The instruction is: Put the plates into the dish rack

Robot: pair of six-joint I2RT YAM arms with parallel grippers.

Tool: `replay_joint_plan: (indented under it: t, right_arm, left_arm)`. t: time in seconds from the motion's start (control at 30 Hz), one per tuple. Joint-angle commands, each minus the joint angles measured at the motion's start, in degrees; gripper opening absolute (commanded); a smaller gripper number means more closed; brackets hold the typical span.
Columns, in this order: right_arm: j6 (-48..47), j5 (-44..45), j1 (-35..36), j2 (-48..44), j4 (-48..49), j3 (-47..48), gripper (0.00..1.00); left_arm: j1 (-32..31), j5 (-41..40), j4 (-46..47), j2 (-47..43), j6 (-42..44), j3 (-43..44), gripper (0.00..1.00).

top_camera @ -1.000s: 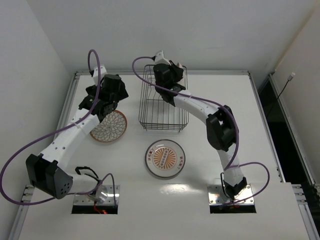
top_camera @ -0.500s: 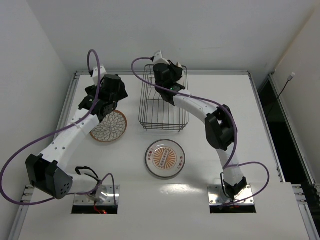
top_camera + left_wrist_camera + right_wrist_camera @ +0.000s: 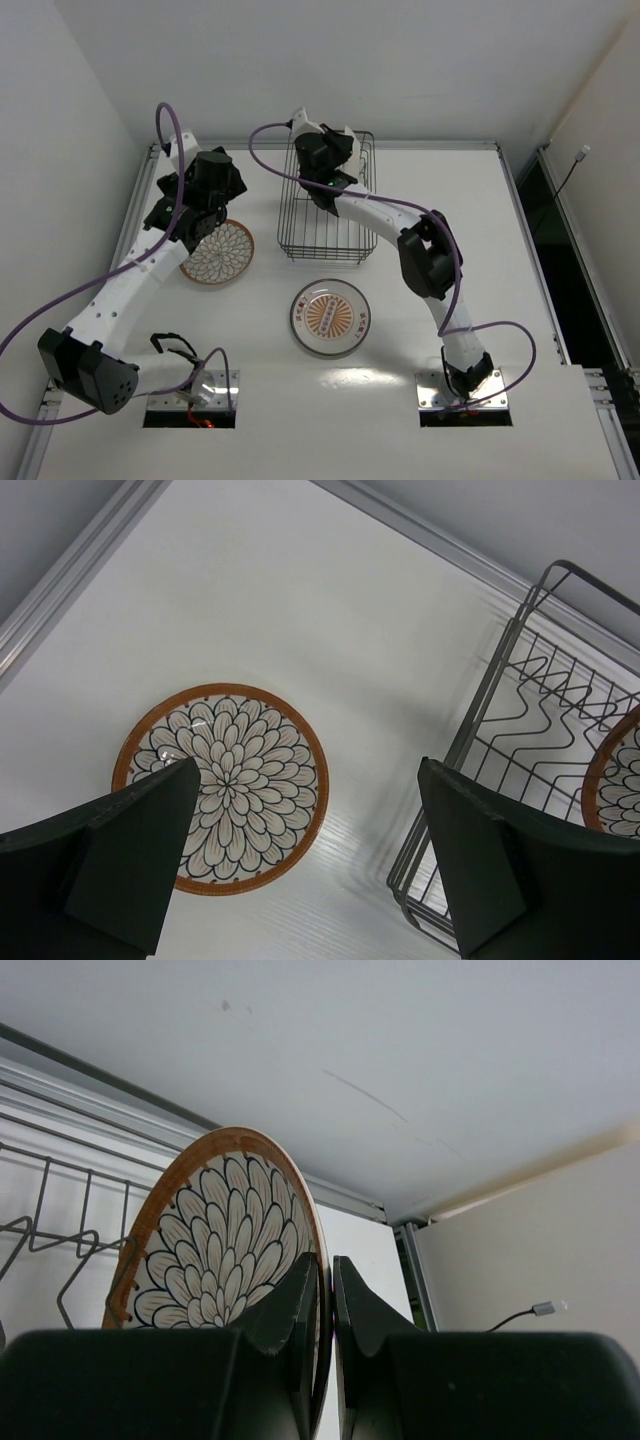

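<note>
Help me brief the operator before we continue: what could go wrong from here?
1. The right gripper pinches the upright plate by its rim alone at the dish rack; it could pivot or slip before seating between the dividers.
2. The left gripper hangs open over the flat plate beside the rack; a rim grab may just shove it against the rack.

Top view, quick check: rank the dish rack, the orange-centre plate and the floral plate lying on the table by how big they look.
1. dish rack, clearly the largest.
2-3. orange-centre plate and floral plate look about alike. The left arm covers part of the floral one's rim, so I won't rank those two.
</note>
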Motion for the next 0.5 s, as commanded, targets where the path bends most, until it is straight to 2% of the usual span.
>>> replay_joint_plan:
  t: [0.0,0.27,0.47]
  right_arm:
    - [-0.57,-2.68,0.28,4.76,-6.25,-0.63,0.00]
    - [0.74,-2.68,0.28,6.52,-7.39,-1.16,0.00]
    - [11.72,-7.59,-0.33,6.52,-17.40,2.45,0.00]
  left_arm:
    - [0.27,-1.59,0.59,-0.87,-1.07,-0.17,0.90]
    - [0.27,-1.59,1.12,-0.87,-1.07,-0.17,0.90]
    - [0.27,-1.59,1.12,-0.87,-1.07,-0.17,0.90]
